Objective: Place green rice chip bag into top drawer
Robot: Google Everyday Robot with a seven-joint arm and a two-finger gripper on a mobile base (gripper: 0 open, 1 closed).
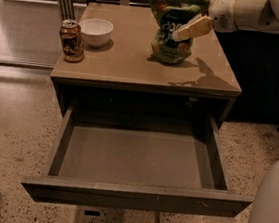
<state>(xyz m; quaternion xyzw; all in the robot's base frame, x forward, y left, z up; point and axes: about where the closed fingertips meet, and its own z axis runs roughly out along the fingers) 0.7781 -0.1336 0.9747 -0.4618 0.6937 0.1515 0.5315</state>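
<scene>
Top drawer stands pulled out toward you below the front edge of the tan table. On the tabletop, the green rice chip bag stands upright, right of centre and toward the front edge. Your gripper comes in from the back right corner and lies across the bag's upper right side; you cannot tell whether it is spread or clamped. A white bowl sits near the middle of the left side, with a can just beside it at the left edge
</scene>
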